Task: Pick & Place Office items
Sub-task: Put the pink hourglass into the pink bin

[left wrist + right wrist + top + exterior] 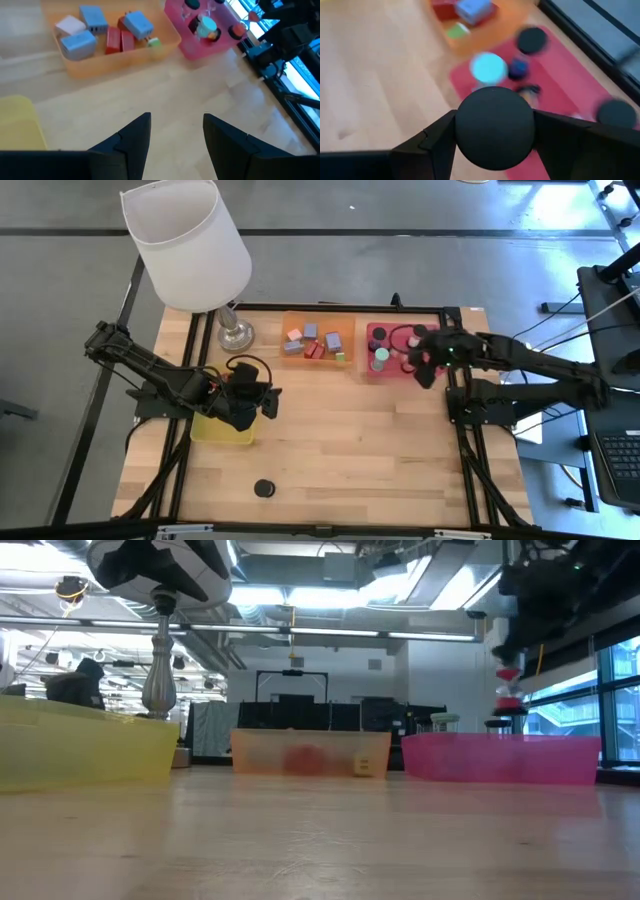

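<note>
The wooden table [340, 430] carries a yellow tray [222, 429], an orange tray [318, 340] with lavender and red blocks [102, 31], and a red tray [392, 352]. My left gripper [175, 137] hangs over the yellow tray, fingers spread and empty. My right gripper [495, 131] hovers above the red tray, pinching a small jar with a black lid [495, 126]. A black disc [264, 488] lies alone near the table's front edge.
</note>
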`<act>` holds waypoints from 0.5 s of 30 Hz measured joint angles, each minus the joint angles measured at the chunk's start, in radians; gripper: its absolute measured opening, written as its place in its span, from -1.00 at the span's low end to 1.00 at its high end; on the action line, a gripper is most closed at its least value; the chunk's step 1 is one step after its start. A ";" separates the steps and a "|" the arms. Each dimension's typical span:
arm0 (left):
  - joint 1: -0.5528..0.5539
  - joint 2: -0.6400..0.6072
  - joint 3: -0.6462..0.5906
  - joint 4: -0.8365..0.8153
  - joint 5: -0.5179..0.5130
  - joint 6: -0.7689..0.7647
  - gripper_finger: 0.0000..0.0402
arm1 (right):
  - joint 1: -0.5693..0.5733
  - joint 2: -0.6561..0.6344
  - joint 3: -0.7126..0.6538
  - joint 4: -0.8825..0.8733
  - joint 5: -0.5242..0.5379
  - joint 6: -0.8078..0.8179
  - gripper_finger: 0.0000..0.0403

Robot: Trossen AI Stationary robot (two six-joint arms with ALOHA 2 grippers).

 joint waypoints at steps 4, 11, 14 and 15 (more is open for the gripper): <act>0.000 0.000 0.000 -0.002 -0.048 0.042 -0.12 | -0.028 -0.030 0.000 -0.082 0.074 0.090 0.14; 0.031 0.000 0.000 -0.003 -0.142 0.127 -0.12 | -0.064 -0.031 0.000 -0.139 0.233 0.346 0.07; 0.063 0.000 0.000 -0.003 -0.144 0.184 -0.12 | -0.072 -0.031 0.000 -0.178 0.317 0.478 0.07; 0.075 0.000 0.000 -0.003 -0.144 0.205 -0.12 | -0.074 -0.031 0.000 -0.200 0.345 0.529 0.08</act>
